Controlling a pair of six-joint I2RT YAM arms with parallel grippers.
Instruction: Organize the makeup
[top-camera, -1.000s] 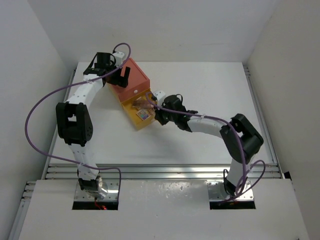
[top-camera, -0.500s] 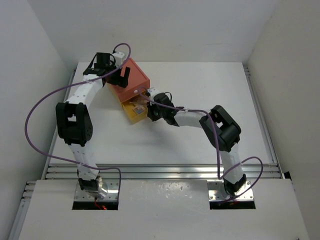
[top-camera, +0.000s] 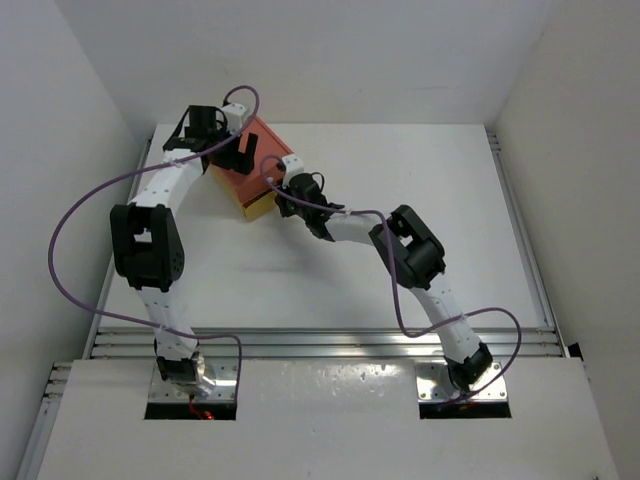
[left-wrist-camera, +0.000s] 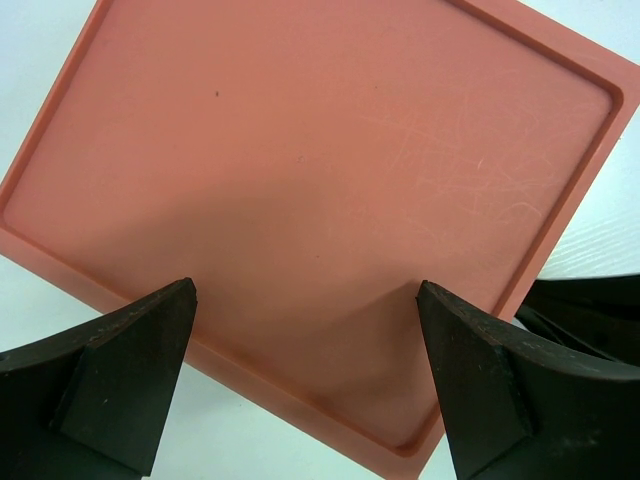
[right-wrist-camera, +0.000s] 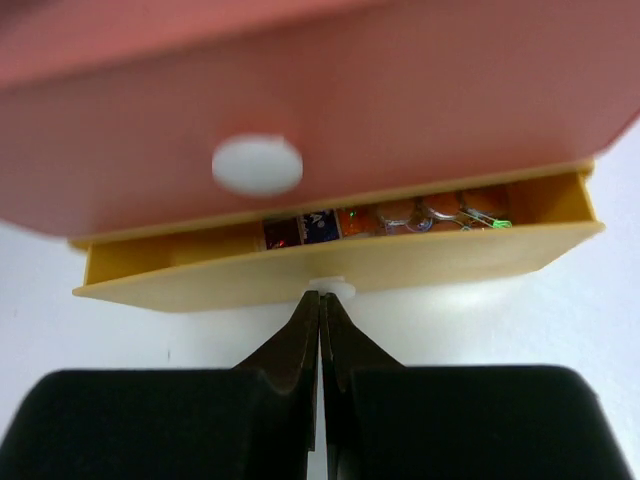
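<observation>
White walls close in a white tabletop (top-camera: 450, 200), and an orange box (top-camera: 268, 142) sits toward its far left part. The left end effector (left-wrist-camera: 305, 290) hangs over the flat, rimmed top of the box. It is spread wide and grips nothing. Its two black fingers (left-wrist-camera: 110, 385) show at either side of the left wrist view, with the orange surface between them.

The right arm reaches across to the front of the box, where a yellow drawer (right-wrist-camera: 350, 265) stands out from the orange front by a narrow slit. The right end effector (right-wrist-camera: 320, 305) is closed, finger against finger with no gap. Its tips touch the small white knob (right-wrist-camera: 330, 287) at the middle of the drawer's front. A larger white knob (right-wrist-camera: 257, 164) sits on the orange front above.

The makeup (right-wrist-camera: 385, 217) lies inside the yellow drawer. Through the slit only a row of small coloured squares and orange rounded pieces shows, and the rest is hidden. Purple cables (top-camera: 70, 220) loop from both arms.
</observation>
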